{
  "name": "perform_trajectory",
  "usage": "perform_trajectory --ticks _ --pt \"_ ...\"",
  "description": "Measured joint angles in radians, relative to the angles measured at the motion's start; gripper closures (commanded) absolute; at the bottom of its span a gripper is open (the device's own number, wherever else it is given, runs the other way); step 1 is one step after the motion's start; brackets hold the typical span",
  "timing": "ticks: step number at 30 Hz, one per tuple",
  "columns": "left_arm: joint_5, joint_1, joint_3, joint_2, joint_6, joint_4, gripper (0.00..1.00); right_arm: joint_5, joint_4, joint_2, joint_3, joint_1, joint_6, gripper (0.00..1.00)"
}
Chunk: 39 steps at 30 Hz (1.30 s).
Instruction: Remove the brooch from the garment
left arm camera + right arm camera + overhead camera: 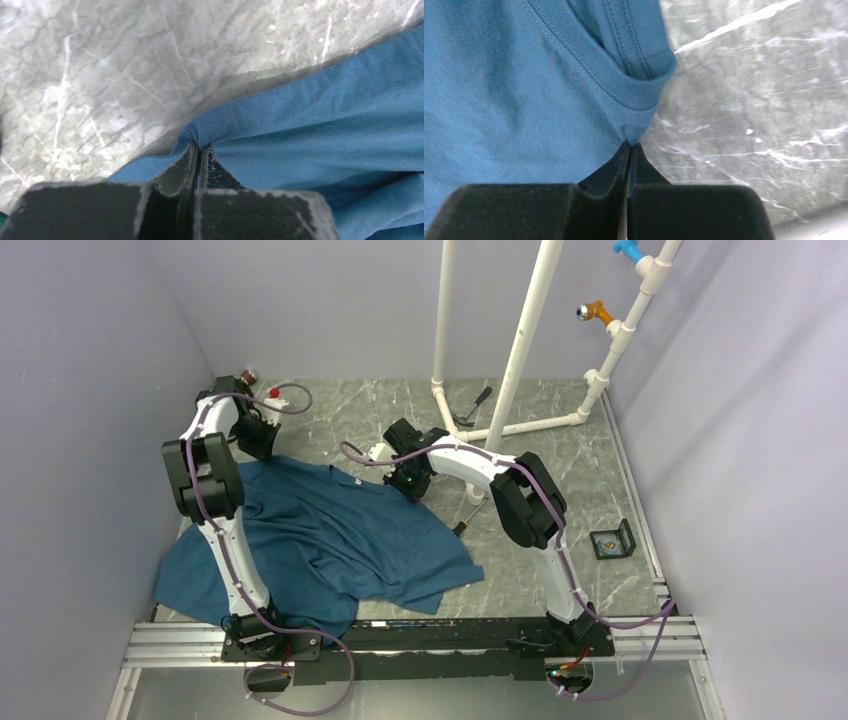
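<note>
The garment (330, 540), a teal-blue T-shirt, lies spread on the marbled table. My left gripper (262, 443) is at its far left edge; in the left wrist view the gripper (200, 146) is shut on a pinch of the garment's edge (310, 125). My right gripper (410, 483) is at the far right edge by the collar; in the right wrist view it (629, 144) is shut on the cloth just below the ribbed collar (624, 90). A tiny pale spot (358, 481) on the cloth near the collar may be the brooch; it is too small to tell. Neither wrist view shows the brooch.
A white pipe frame (520, 360) stands at the back with an orange peg (597, 311) and a blue peg (628, 250). A screwdriver (466, 518) lies by the shirt's right edge. A small black box (612, 540) sits at the right. A red-capped item (273, 393) is at the back left.
</note>
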Motion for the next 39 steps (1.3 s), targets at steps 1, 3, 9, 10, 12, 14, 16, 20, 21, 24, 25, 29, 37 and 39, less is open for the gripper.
perform_trajectory --ticks 1,3,9,10,12,14,16,20,21,24,25,29,37,39 --pt "0.0 0.005 0.005 0.0 -0.006 0.0 1.0 0.008 0.004 0.003 0.005 0.0 0.0 1.0" --pt "0.0 0.013 0.014 0.0 -0.02 0.004 1.0 0.028 0.019 0.015 0.023 -0.005 0.002 1.0" --pt "0.001 0.025 0.019 0.0 -0.08 0.061 1.0 0.085 0.073 0.078 0.119 -0.053 0.019 1.0" --pt "0.002 0.027 0.019 0.0 -0.095 0.076 1.0 0.092 0.085 0.087 0.132 -0.064 0.022 1.0" --pt "0.004 0.03 0.019 0.0 -0.119 0.103 1.0 0.105 0.11 0.102 0.153 -0.079 0.029 1.0" --pt "0.004 0.033 0.019 0.0 -0.145 0.135 1.0 0.112 0.128 0.111 0.169 -0.087 0.031 1.0" --pt "0.003 0.035 0.019 -0.002 -0.166 0.164 1.0 0.121 0.142 0.12 0.189 -0.089 0.033 1.0" --pt "-0.009 0.043 0.03 -0.004 -0.203 0.226 1.0 0.161 0.168 0.147 0.251 -0.086 0.033 1.0" --pt "-0.014 0.045 0.037 -0.004 -0.211 0.243 1.0 0.169 0.172 0.156 0.269 -0.084 0.032 1.0" --pt "-0.034 0.049 0.061 -0.005 -0.226 0.286 1.0 0.197 0.195 0.194 0.325 -0.082 0.029 1.0" --pt "-0.038 0.049 0.067 -0.004 -0.23 0.303 1.0 0.209 0.204 0.208 0.343 -0.082 0.028 1.0" --pt "-0.045 0.05 0.077 -0.004 -0.239 0.363 1.0 0.244 0.235 0.253 0.383 -0.084 0.016 1.0" --pt "-0.053 0.049 0.116 0.016 -0.267 0.489 1.0 0.303 0.284 0.33 0.479 -0.088 -0.018 1.0" --pt "-0.062 0.049 0.127 0.028 -0.27 0.519 1.0 0.322 0.306 0.343 0.507 -0.091 -0.025 1.0"
